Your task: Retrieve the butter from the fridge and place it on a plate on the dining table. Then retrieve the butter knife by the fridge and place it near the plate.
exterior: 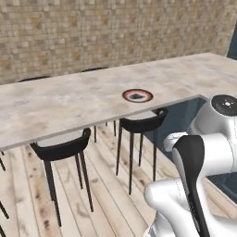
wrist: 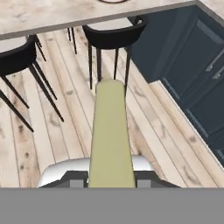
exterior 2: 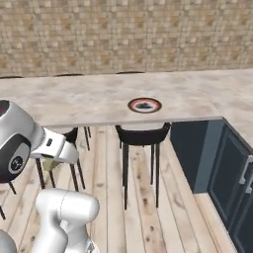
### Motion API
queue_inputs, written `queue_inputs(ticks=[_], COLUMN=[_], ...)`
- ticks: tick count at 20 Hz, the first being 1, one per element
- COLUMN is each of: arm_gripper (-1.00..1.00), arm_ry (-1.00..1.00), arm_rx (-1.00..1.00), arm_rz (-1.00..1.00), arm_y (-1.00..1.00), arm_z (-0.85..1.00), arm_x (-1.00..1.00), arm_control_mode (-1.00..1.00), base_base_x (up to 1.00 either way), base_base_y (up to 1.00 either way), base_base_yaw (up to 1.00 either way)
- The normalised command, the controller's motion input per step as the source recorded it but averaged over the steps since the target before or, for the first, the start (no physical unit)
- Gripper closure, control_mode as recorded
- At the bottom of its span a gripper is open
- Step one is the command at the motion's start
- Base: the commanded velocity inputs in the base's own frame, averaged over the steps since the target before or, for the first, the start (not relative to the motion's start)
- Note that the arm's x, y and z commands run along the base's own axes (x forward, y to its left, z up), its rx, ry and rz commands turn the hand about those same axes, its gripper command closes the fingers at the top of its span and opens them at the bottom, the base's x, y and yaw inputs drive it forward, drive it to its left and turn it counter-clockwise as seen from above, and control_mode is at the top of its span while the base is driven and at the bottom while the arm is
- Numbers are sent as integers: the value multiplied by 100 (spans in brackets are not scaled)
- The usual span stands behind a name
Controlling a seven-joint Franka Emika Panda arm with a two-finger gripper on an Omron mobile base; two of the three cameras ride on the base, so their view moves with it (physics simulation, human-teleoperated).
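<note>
While we look along the claw (wrist: pixel 111 178), we see it clenched on the butter (wrist: pixel 111 135), a pale yellow stick that points forward from between its fingers, above the wooden floor (wrist: pixel 65 131). The plate (exterior: pixel 137 96) lies flat on the worktop (exterior: pixel 55 102), near its front edge, well apart from the butter. Two black stools (exterior: pixel 62 148) stand under this edge. Dark blue cabinets (exterior 2: pixel 232 173) are at the right side.
</note>
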Motion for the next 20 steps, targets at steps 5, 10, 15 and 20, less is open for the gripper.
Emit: queue_inputs(ticks=[5,10,15,20], arm_gripper=[100,100,100,100], arm_ry=[0,0,0,0], arm_rx=[0,0,0,0], arm_rz=[0,0,0,0], arm_y=[0,0,0,0], arm_z=[0,0,0,0], arm_x=[0,0,0,0], arm_control_mode=[100,100,100,100], base_base_x=[-13,9,34,46], base_base_y=[-100,-70,12,29], base_base_yaw=[0,0,1,7])
